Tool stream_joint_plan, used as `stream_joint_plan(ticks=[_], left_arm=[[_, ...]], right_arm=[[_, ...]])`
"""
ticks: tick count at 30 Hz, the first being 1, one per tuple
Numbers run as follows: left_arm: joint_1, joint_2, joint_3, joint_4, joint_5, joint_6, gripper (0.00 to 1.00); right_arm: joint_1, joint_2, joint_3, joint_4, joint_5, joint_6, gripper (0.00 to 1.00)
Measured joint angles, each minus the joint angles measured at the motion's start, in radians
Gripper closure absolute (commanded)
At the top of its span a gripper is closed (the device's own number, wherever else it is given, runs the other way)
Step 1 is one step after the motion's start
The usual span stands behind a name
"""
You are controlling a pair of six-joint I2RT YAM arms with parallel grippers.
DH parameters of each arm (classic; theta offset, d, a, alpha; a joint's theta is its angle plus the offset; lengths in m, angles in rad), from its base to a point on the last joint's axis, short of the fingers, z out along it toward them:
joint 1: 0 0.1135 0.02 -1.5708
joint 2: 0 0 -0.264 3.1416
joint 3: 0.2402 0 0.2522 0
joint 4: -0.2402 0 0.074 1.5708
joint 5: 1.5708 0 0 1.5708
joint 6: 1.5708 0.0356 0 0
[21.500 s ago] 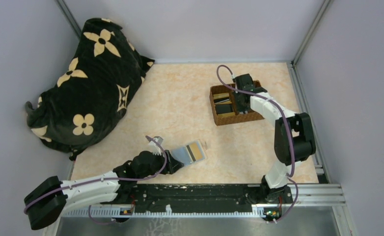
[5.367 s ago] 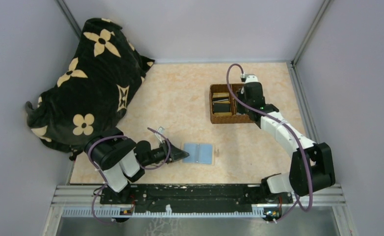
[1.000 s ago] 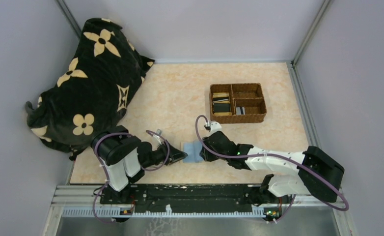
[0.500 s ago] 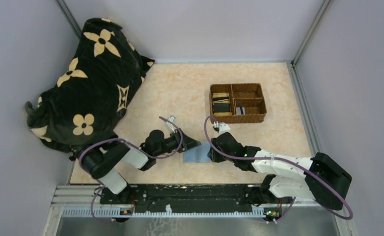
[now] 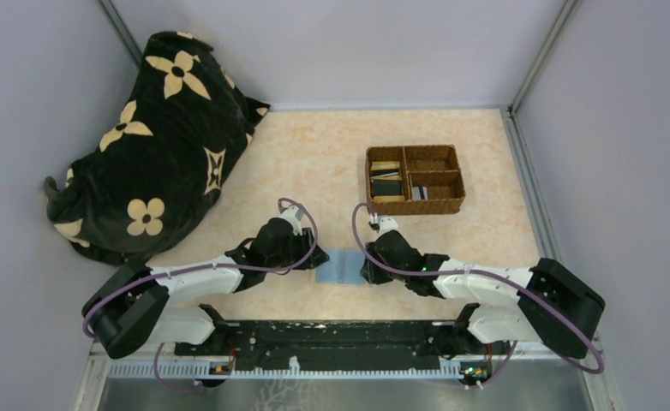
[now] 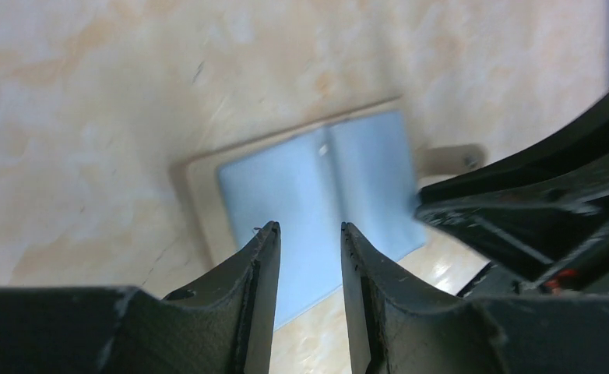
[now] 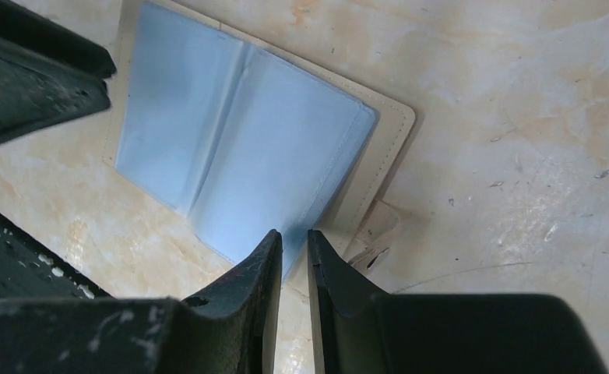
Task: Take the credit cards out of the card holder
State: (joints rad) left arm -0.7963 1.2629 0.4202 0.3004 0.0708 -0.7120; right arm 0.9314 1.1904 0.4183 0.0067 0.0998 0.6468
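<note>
The card holder [image 5: 342, 266] lies open and flat on the table, pale blue inner faces up [image 7: 239, 148], cream rim round them, snap tab [image 7: 375, 230] sticking out at its right. No card shows in it. My left gripper [image 5: 318, 259] hangs over its left half [image 6: 325, 179], open [image 6: 309, 227] and empty. My right gripper [image 5: 367, 272] stands at the holder's right edge, jaws only narrowly parted [image 7: 294, 234], nothing between them. Credit cards [image 5: 387, 185] with dark stripes lie in the woven tray.
A brown woven compartment tray [image 5: 417, 208] stands at the back right. A black flower-patterned bag [image 5: 156, 128] fills the back left corner. Grey walls close in three sides, and a metal rail [image 5: 349, 334] runs along the near edge.
My left arm has stretched forward and its gripper now sits over the holder's left half. The right gripper has moved from over the tray to the holder's right edge. The holder has stayed open.
</note>
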Motion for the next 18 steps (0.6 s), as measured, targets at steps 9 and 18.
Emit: stream_joint_plan(ticks=[9, 18], left_arm=[[-0.007, 0.012, -0.039, -0.095, 0.001, 0.018, 0.59], [-0.007, 0.003, -0.045, -0.099, 0.000, 0.027, 0.59]], right_arm=[[0.000, 0.042, 0.000, 0.031, -0.019, 0.000, 0.81], [0.000, 0.044, 0.000, 0.039, -0.023, 0.000, 0.81]])
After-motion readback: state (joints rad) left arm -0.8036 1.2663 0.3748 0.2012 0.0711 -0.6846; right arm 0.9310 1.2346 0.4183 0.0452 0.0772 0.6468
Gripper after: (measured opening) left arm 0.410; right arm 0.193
